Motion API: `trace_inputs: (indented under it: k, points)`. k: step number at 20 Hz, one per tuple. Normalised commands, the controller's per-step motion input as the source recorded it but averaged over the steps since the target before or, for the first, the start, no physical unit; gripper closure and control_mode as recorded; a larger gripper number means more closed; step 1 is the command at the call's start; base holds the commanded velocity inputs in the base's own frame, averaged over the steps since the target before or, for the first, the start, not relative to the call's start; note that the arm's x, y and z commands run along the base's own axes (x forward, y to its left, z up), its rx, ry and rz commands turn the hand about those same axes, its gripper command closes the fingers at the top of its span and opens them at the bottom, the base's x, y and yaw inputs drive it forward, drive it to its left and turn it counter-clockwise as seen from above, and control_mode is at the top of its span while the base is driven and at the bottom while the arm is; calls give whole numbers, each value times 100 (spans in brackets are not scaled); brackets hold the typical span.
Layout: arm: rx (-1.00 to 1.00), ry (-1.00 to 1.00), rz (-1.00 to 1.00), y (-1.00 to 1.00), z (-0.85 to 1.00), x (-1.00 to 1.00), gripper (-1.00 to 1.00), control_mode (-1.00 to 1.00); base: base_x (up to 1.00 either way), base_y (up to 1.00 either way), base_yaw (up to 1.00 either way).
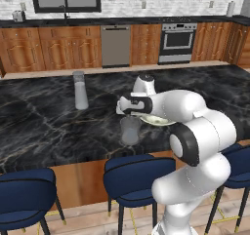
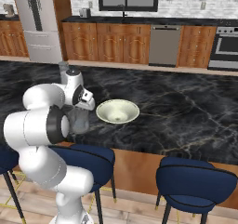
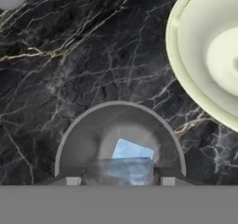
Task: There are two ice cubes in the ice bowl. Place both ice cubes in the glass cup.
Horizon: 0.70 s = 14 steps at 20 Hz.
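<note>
Gripper (image 3: 120, 181) poised straight above the glass cup (image 3: 93, 139), pointing down into its mouth, jaws open and empty, the tips just over the cup's opening. Light blue ice cube (image 3: 134, 151) already down inside the cup, lying on its bottom. Same stance from the left base view: gripper (image 1: 128, 116) just over the grey tumbler (image 1: 130, 131), near the front edge of the dark marble table (image 1: 39, 122). From the right base view, gripper (image 2: 80, 110) likewise above the cup (image 2: 81, 124), partly hidden behind the arm. Ice bowl (image 2: 100, 111) just beside the cup, upright on the table, apart from it; pale cream inside (image 3: 204, 56). Taller clear vessel (image 1: 80, 90) standing well apart, farther back. Blue stools (image 1: 139, 173) along the near side.
</note>
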Motion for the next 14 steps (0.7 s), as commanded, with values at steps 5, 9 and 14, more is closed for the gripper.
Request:
trace_inputs:
  k: [5, 9, 14]
  points:
    - [0, -16, 4, 4, 13, -3, -100, -100, 0, 0, 0]
    - [0, -26, 8, 4, 15, -54, -100, -100, 0, 0, 0]
    - [0, -24, 10, -17, 3, -100, -100, -100, 0, 0, 0]
